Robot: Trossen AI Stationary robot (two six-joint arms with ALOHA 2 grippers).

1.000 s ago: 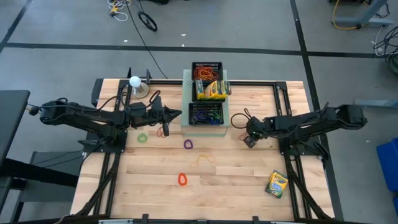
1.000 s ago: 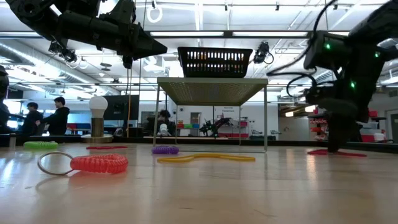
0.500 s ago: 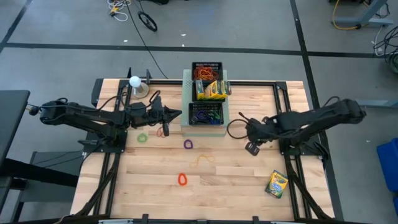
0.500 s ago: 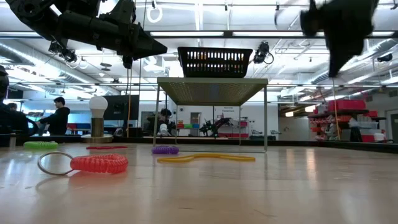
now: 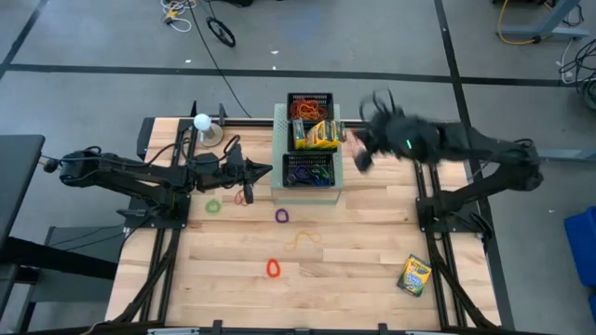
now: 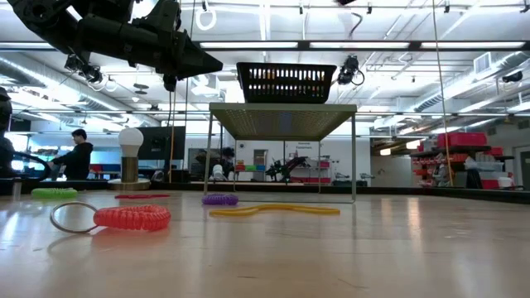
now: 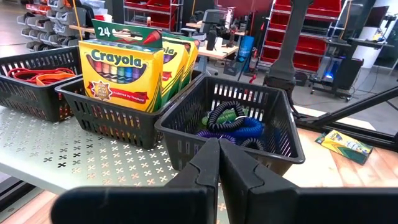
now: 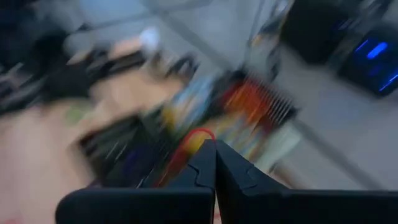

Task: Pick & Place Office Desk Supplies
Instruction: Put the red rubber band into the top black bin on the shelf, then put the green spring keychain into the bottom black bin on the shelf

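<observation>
Your right tool (image 5: 361,149) swung up from the worktop (image 5: 372,261) to beside the mesh trays (image 5: 309,169), closed on a red band (image 8: 194,138). Your left tool (image 5: 265,170) hung closed and empty beside the pale-green box (image 5: 279,191), with loose loops (image 5: 274,268) and one crayon box (image 5: 414,275) lying on the worktop.

Two dark, jointed arms with looping black cables, matte black wedge-shaped fingers (image 7: 214,171), a small green light.

Pale-green perforated box (image 5: 306,191) with its black mesh trays (image 5: 308,169) is blocking top center. Right gripper (image 5: 359,156) is hanging beside it, left gripper (image 5: 267,170) crowding its left. Lower right's lying open except one crayon box (image 5: 414,275).
</observation>
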